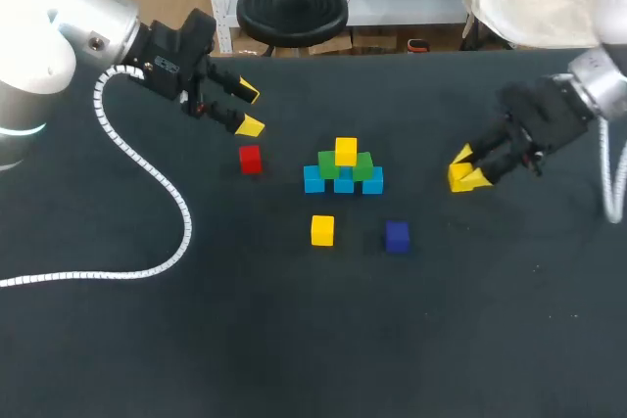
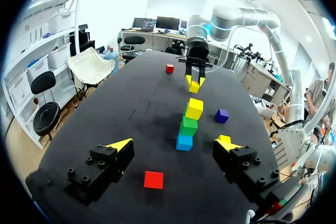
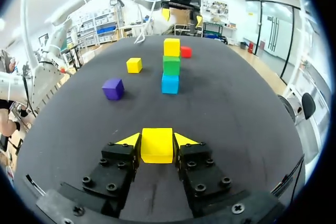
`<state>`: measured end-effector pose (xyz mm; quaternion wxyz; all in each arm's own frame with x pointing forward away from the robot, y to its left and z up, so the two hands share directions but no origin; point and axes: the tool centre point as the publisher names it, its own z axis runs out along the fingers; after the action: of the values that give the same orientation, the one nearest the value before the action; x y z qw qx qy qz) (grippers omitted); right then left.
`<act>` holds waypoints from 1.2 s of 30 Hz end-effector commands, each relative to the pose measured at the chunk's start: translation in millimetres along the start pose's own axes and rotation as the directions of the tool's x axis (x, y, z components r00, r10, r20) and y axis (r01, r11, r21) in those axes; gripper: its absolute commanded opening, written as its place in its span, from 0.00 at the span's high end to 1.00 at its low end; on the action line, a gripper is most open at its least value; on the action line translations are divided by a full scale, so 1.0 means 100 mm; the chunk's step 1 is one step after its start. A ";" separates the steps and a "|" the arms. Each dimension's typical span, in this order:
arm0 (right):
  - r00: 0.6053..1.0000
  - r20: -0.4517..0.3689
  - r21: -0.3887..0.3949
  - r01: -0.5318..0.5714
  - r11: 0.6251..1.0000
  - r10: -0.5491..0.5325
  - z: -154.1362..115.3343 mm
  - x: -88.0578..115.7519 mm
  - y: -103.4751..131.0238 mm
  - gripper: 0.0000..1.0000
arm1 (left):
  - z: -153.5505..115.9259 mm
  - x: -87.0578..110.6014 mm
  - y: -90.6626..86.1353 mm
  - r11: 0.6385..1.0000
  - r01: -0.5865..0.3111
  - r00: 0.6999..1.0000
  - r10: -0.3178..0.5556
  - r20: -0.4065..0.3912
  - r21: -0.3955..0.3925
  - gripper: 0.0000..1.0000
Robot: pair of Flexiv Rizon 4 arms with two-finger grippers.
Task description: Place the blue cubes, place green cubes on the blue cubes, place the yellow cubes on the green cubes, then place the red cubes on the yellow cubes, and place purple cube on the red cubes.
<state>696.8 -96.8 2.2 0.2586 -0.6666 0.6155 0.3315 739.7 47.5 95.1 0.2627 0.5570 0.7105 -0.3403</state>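
The cube pyramid (image 1: 344,171) stands mid-table: lone cube (image 1: 250,159) to its left, near-left cube (image 1: 322,230) and near-right cube (image 1: 397,236) before it, held cube (image 3: 157,145) in the right gripper (image 3: 157,139) to its right.

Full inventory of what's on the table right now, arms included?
blue cubes: 3, blue, bottom row of the stack mid-table
green cubes: 2, green, on the blue row
yellow cubes: 3, yellow; one atop the greens, one loose in front of the stack, one held right of the stack
red cubes: 2, red; one left of the stack, one towards the table's right end, shown only by the left wrist view
purple cube: 1, purple, loose beside the loose yellow
table: 1, black
cables: 2, white coils; one from the left arm across the table, one at the right arm
left gripper: fingers open, by the near red cube
right gripper: fingers shut on a yellow cube
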 end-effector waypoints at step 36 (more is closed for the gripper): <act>0.966 0.097 0.297 -0.258 0.919 0.239 -1.17 0.35 0.31 0.00 | 0.00 0.00 0.02 1.000 0.001 1.000 -0.001 -0.003 0.003 0.00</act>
<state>705.6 -196.9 34.3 0.3045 -0.5390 0.7183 0.3175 739.7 47.5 95.1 0.2627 0.5571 0.7105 -0.3403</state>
